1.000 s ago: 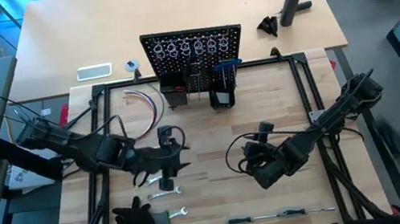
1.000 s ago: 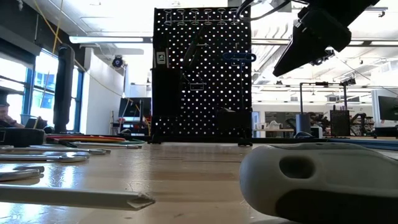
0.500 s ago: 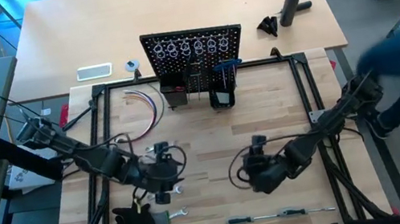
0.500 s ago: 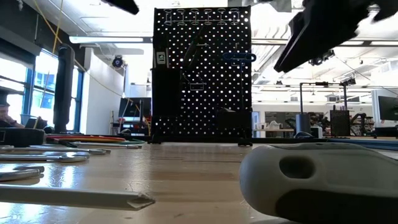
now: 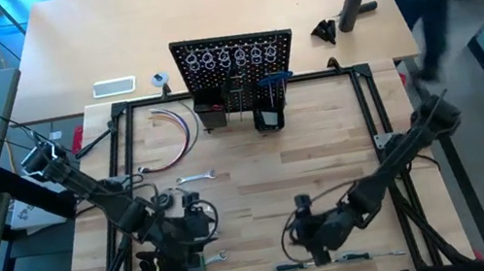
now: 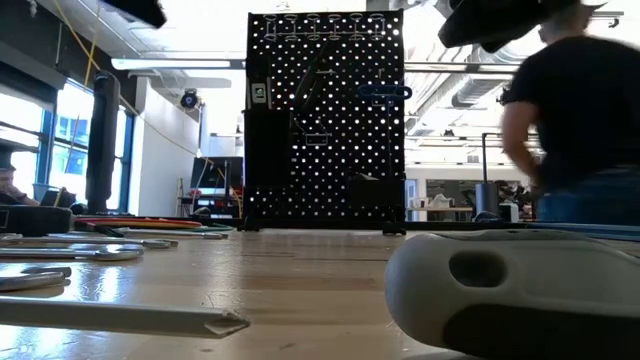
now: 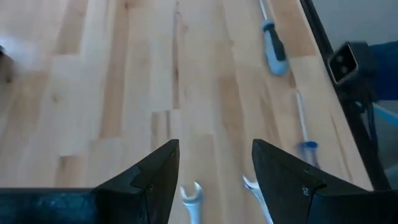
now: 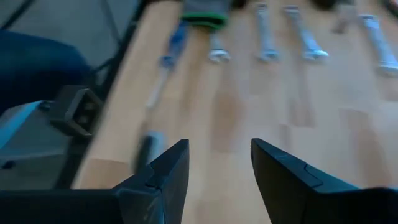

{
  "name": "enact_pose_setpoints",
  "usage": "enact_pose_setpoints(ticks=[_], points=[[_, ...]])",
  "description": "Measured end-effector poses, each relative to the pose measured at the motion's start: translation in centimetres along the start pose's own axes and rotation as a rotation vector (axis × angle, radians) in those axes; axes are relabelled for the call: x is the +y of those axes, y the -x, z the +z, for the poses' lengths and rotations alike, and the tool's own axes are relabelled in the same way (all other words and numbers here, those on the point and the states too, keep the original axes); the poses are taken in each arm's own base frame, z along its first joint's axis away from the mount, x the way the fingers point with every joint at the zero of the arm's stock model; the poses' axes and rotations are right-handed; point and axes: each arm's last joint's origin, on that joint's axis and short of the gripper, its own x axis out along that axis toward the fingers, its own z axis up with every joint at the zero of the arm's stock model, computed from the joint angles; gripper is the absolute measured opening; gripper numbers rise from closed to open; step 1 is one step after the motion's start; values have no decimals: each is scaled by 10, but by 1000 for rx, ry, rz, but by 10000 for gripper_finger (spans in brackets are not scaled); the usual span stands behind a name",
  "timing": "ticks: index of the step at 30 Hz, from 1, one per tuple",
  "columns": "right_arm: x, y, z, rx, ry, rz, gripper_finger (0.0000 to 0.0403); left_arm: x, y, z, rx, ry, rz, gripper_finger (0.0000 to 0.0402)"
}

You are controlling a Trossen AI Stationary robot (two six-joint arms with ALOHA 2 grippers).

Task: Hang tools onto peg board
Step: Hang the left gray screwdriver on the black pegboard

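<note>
Both grippers empty over the near row of tools; you are at the reach-and-pick stage.

Your left gripper (image 5: pixel 190 235) hovers at seven o'clock, fingers apart over the silver wrenches (image 5: pixel 211 258); your right gripper (image 5: pixel 310 234) hangs at five o'clock, jaws spread above the screwdrivers (image 5: pixel 327 261). The peg board (image 5: pixel 237 75) stands far off at twelve o'clock, a blue-handled tool (image 5: pixel 274 79) already on it. Next, I'd judge: drop onto one tool, close, then carry it.
</note>
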Motion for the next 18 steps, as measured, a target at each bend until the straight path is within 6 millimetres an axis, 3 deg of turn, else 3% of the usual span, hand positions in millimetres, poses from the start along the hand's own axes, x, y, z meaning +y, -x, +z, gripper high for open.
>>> enact_pose_setpoints(ticks=[6,12,18], points=[[32,-34,-17,-57,11,128,168,-16,-7,-14,45,9,-29,197],[60,-54,-27,-39,96,149,168,-29,-13,-26,55,44,-54,197],[79,-70,-31,11,234,31,168,-44,-24,-32,60,43,-70,197]])
